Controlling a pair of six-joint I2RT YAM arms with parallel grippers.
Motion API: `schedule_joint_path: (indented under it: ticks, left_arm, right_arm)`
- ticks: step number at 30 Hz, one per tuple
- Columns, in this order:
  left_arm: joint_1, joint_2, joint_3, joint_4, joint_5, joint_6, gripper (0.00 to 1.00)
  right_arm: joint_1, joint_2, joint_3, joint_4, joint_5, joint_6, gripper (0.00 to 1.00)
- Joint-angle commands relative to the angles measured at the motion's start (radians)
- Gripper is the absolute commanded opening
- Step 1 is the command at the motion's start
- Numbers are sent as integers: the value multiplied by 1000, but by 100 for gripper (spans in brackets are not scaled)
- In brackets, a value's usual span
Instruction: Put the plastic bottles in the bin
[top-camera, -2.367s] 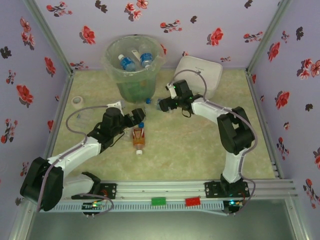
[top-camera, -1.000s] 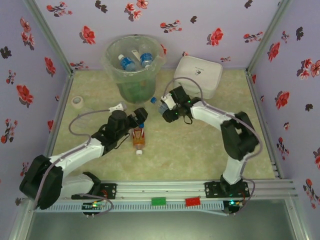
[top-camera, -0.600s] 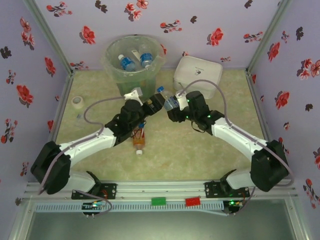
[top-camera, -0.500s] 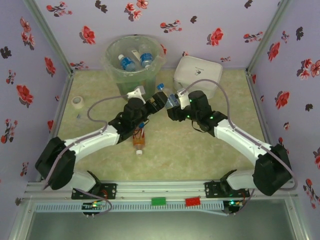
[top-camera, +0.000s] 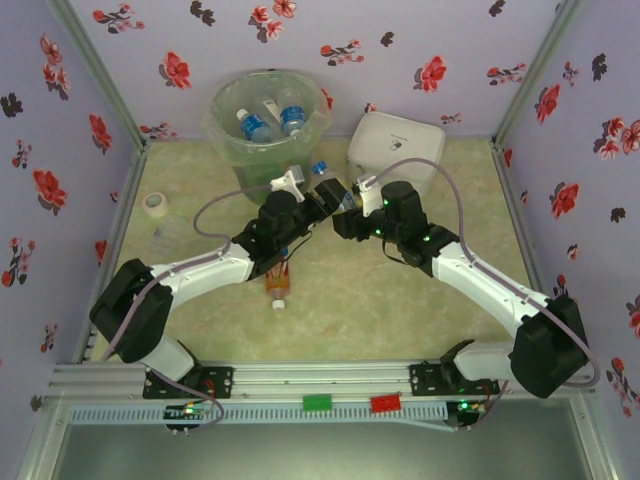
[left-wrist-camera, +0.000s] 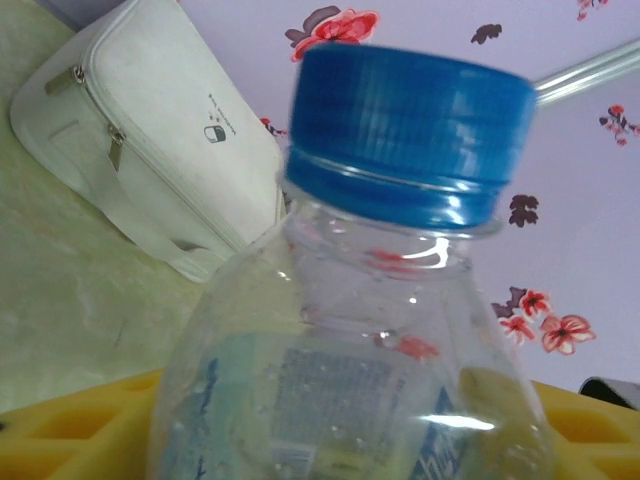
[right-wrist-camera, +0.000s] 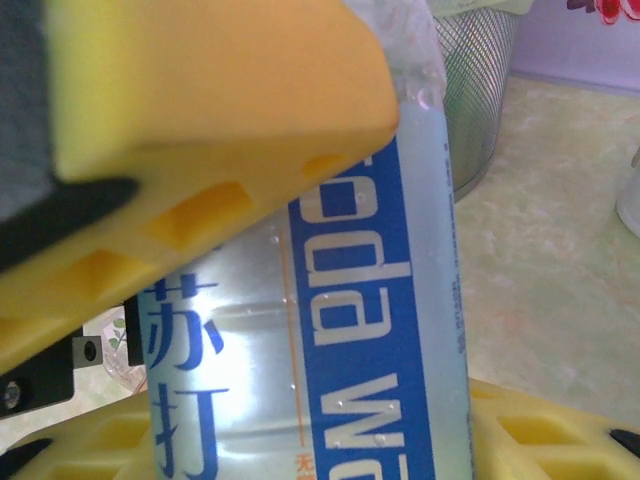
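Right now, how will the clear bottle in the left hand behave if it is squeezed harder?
The bottle looks nearly empty, so it is probably light. Its thin clear wall may dent under pressure. Small droplets on the plastic suggest it could slip, and being round, it would likely roll if dropped.

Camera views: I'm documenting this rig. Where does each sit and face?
Top external: above and behind the bases, looking down; both arms, left end effector and right end effector show.
Left wrist: on left arm, facing a clear blue-capped plastic bottle between its yellow fingers, white zipped box beyond.
Right wrist: on right arm, facing a clear blue-labelled plastic bottle between its yellow fingers, translucent round bin beyond.
Shared: top and left wrist, box; top and right wrist, bin.
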Motion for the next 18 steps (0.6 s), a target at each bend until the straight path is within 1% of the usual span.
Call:
schedule_joint_path:
  ticks: [1,3,5,7,8,10,11,14,16,18]
  left_arm:
    - [-7,8,8,50,25,-1,59]
    - [-4,1,7,66,33,18,51]
    - [3,-8,16,50,43,47,46]
    - [17,-24,37,10,54,88,44]
    - [26,-29,48,-11,58,106,44]
    - [60,-41,82,-67,80,152,44]
    - [79,-46,102,-91,93,176,44]
    - [161,-53,205,-211,144,263,43]
    - [215,-44,309,-303,203,334,43]
    - [263,-23,439,-435,255,394,43]
  right_arm:
    - [10,-14,8,62,-27,22,51]
    - [10,-14,20,45,-27,35,54]
    - [10,-21,29,36,-40,48,59]
    - [10,-42,31,36,-43,67,75]
    - [10,-55,30,35,-43,70,81]
    - [10,-88,31,32,-38,80,96]
    - [10,-105,30,32,-35,82,99]
    - [7,-156,29,16,11,100,100]
    - [4,-188,30,-10,42,104,100]
    - [3,-218,24,-20,74,110,100]
